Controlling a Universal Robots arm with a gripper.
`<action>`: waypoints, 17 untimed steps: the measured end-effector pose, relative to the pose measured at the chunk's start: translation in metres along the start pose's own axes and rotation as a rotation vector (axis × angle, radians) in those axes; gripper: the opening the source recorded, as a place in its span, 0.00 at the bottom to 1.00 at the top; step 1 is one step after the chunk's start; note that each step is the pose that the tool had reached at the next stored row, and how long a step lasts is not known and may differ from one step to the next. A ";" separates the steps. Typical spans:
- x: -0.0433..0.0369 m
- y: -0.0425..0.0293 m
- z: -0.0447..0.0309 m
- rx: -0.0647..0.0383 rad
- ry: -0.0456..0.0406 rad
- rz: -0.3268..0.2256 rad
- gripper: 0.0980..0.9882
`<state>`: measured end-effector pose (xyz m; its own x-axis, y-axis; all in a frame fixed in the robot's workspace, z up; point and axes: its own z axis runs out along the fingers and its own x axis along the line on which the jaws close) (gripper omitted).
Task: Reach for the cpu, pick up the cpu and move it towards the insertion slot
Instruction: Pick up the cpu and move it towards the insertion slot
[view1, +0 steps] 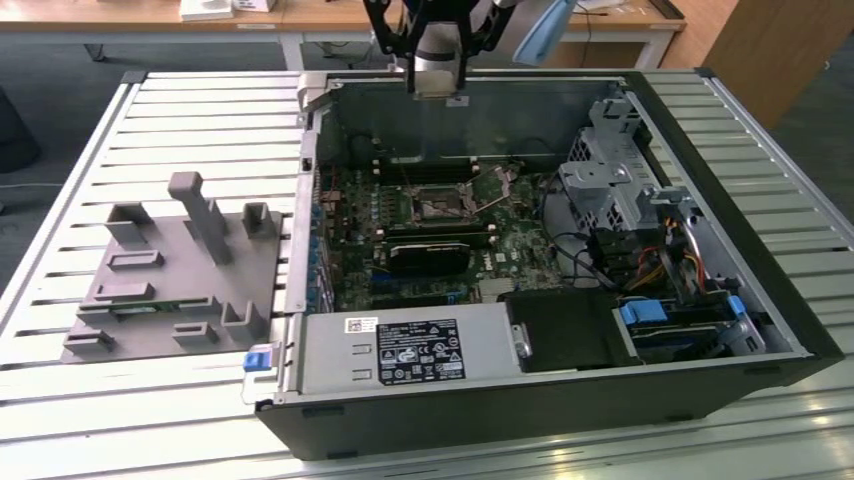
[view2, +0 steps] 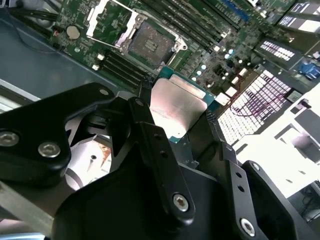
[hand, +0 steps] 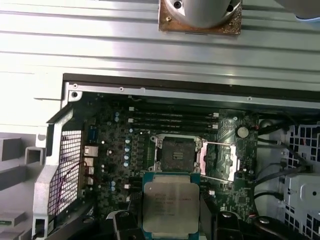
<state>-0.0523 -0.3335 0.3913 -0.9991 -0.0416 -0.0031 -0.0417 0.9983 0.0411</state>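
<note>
Fingers (view2: 150, 165) of black metal, pinching the cpu by two opposite edges; gripper (view2: 180, 120) midway between them, in the second wrist view.

Second wrist view: cpu (view2: 177, 107), small flat square chip with silvery-grey metal top and green rim, held level between the black fingers, flat face toward the camera. Square outline, no long axis to tell. It hangs above the green motherboard (view2: 210, 55), near the insertion slot (view2: 147, 42), a square socket with dark centre and thin silvery frame, its metal cover plate swung open to one side.

First wrist view: cpu (hand: 170, 205) with metal lid bearing fine print, edges running parallel to the edges of the insertion slot (hand: 176, 154); chip apart from the socket, not over it. Gripper (hand: 170, 210) with dark fingers (hand: 207, 210) at the chip's two flanks. Open dark computer case (hand: 150, 85) on a slatted silvery tabletop (hand: 100, 45).

Exterior view: gripper (view1: 437, 85) raised above the far wall of the computer case (view1: 534, 400); insertion slot (view1: 438, 208) in the board below. Grey plastic fixture block (view1: 174, 270) on the tabletop (view1: 200, 110) at the exterior view's left.
</note>
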 end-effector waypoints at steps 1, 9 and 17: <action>-0.0011 0.0004 0.0005 -0.002 0.0000 0.000 0.50; -0.0100 0.0068 0.0026 -0.010 -0.0050 0.000 0.50; -0.0131 0.0148 0.0039 -0.016 -0.0195 -0.001 0.50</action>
<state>-0.0398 -0.3180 0.3880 -0.9989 -0.0414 -0.0226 -0.0427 0.9974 0.0574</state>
